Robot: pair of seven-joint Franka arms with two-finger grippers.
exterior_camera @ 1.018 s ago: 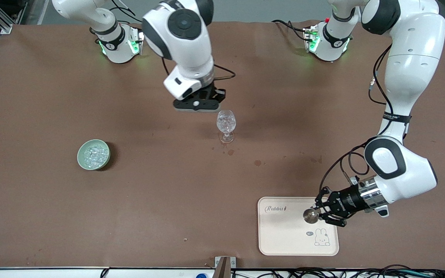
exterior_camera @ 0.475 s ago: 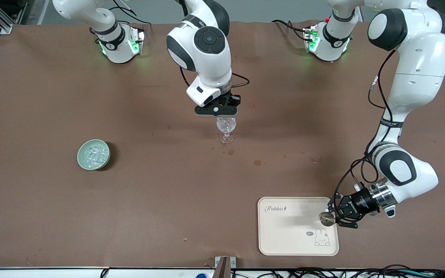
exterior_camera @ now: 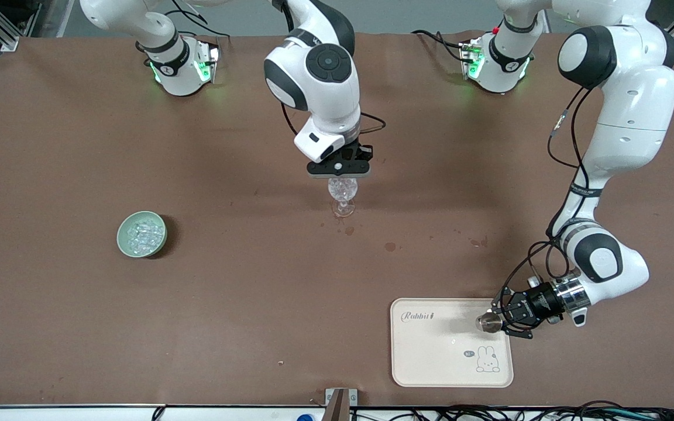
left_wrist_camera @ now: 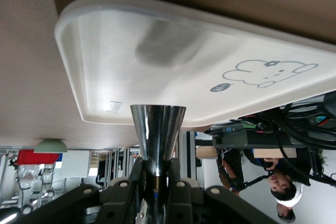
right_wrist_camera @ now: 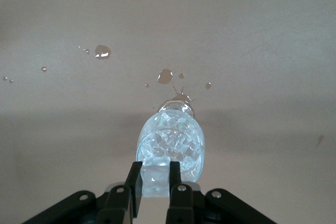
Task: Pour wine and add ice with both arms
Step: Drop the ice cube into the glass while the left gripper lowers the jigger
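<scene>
The right arm had swung across from a spot short of the stemmed glass until its claw hung right over the bowl of it, while the left arm had drawn its wrist back a little toward its own end of the worktop. In the right wrist view the right claw was clenched on a single cube of ice, held just above the glass, which already showed clear lumps inside. The glass stood upright near the middle of the worktop, with a few wet spots on the brown surface around its foot. The rest of the ice sat in a pale green bowl, well apart from the glass toward the right arm's end and nearer to the front camera. The left claw was clamped on a shiny metal cup, tipped on its side over the edge of a cream tray with a rabbit drawing, which lay close to the front edge. In the left wrist view the cup flared out from between the fingers above the tray.
</scene>
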